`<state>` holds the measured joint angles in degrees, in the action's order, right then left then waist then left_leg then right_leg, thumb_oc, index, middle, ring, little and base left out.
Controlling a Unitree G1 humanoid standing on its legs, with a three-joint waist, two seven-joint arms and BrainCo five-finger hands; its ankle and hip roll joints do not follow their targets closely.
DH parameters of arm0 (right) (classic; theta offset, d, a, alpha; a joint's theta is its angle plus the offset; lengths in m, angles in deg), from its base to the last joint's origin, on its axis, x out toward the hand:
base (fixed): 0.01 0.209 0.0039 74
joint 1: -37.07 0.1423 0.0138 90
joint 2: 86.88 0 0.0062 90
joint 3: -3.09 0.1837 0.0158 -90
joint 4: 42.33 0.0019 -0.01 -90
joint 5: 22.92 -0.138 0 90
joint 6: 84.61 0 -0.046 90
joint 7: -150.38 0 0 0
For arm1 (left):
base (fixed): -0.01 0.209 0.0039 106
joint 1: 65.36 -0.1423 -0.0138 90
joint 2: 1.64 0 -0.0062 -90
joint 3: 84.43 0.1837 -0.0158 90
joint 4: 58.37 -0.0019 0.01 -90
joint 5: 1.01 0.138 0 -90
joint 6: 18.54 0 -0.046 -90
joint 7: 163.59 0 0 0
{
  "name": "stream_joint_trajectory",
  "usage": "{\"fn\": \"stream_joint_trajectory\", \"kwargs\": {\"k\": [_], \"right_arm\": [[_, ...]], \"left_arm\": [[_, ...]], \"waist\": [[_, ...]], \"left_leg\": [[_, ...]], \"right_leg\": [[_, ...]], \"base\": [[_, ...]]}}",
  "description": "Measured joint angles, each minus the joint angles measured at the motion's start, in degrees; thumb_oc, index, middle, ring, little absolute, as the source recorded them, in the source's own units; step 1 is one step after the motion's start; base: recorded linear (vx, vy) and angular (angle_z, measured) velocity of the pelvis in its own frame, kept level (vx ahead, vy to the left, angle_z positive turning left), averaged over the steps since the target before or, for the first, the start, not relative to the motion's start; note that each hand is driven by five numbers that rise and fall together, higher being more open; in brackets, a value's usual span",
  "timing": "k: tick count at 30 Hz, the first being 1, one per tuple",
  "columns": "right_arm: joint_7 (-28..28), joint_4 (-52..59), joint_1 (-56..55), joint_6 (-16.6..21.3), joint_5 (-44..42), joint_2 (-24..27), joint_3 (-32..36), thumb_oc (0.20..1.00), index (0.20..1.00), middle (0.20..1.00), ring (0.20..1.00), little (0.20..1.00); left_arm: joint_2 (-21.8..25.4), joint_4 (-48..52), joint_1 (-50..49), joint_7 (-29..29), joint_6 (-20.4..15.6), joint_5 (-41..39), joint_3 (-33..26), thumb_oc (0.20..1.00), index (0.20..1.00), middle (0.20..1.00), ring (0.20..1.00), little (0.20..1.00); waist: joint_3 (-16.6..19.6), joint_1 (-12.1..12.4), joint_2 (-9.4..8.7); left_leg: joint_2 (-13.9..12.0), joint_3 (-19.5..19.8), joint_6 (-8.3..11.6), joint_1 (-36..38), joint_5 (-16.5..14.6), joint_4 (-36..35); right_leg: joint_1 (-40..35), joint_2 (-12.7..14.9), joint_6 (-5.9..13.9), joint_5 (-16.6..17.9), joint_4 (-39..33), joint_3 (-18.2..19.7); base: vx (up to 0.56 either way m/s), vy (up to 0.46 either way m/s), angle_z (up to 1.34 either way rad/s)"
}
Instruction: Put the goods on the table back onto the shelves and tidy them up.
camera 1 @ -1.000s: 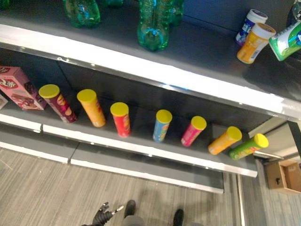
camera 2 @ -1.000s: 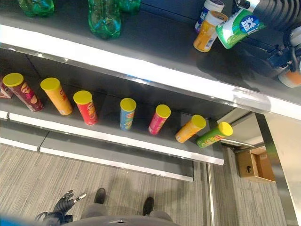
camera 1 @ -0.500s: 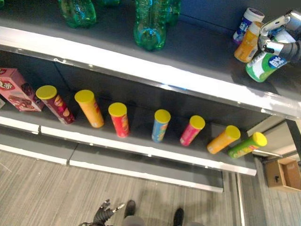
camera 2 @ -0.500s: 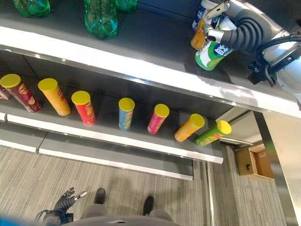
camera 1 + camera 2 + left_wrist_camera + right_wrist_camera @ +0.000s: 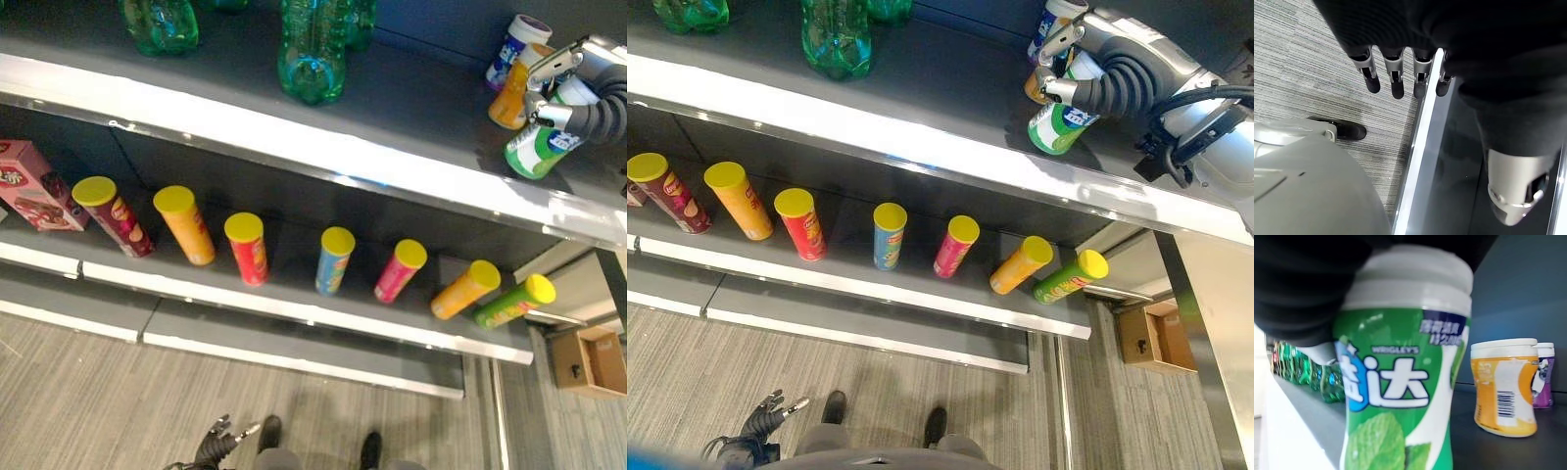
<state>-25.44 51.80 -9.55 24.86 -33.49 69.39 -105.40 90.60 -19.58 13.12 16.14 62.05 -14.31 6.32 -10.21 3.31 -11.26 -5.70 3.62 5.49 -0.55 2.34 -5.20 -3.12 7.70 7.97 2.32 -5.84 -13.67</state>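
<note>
My right hand (image 5: 1087, 73) is up on the top shelf (image 5: 294, 137), wrapped round a jar (image 5: 1058, 125) that stands just in front of two other jars (image 5: 509, 93). Bottles (image 5: 313, 49) stand further left on that shelf. On the lower shelf (image 5: 294, 308), a row of tubes (image 5: 333, 259), with a box (image 5: 34, 181) at its left end.

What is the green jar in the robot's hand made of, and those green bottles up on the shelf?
The green jar in the right hand looks like glossy plastic: smooth printed wrap, white ridged lid. The green bottles look like clear tinted plastic; light shines through them. The shelf seems to be grey painted metal.
</note>
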Motion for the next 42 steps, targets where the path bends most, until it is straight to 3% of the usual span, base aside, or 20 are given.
{"fn": "stream_joint_trajectory", "kwargs": {"k": [14,30,34,42], "right_arm": [[-2.14,-0.12,7.23,-0.06,6.23,0.0,-8.98,0.2,0.2,0.2,0.2,0.2],[-2.83,-0.98,7.28,-0.4,8.65,0.0,-9.2,0.2,0.2,0.2,0.2,0.2],[-4.14,-5.72,10.82,-0.8,10.58,0.0,-13.7,0.2,0.2,0.2,0.2,0.2],[-4.48,-7.64,11.57,-1.76,10.57,-0.01,-15.03,0.2,0.2,0.2,0.2,0.2]], "left_arm": [[0.12,-0.19,0.11,0.19,0.02,0.03,-0.21,1.0,1.0,1.0,1.0,1.0],[0.34,-1.6,0.33,1.3,0.03,0.11,-0.68,1.0,1.0,1.0,1.0,1.0],[0.83,-3.66,1.15,1.68,0.03,0.15,-0.69,1.0,1.0,1.0,1.0,1.0],[1.16,-5.03,1.47,2.23,0.04,0.58,-0.7,1.0,1.0,1.0,1.0,1.0]], "waist": [[-0.17,0.47,-0.41],[-0.19,0.69,-0.67],[-0.13,0.7,-0.81],[-0.13,0.8,-0.82]], "left_leg": [[0.04,0.09,0.0,-0.14,0.0,0.0],[0.08,0.18,0.0,-0.12,0.01,0.0],[0.06,0.17,0.01,-0.06,0.01,0.0],[0.06,0.21,0.01,-0.05,0.01,0.0]], "right_leg": [[0.08,-0.04,0.01,-0.01,0.0,-0.09],[0.03,-0.28,0.0,0.0,0.04,-0.17],[-0.05,-0.29,0.0,0.0,0.04,-0.17],[-0.09,-0.27,-0.01,0.0,0.04,-0.22]], "base": [[0.0,0.0,0.0],[0.0,0.0,0.0],[0.0,0.0,0.0],[0.0,0.0,0.0]]}}
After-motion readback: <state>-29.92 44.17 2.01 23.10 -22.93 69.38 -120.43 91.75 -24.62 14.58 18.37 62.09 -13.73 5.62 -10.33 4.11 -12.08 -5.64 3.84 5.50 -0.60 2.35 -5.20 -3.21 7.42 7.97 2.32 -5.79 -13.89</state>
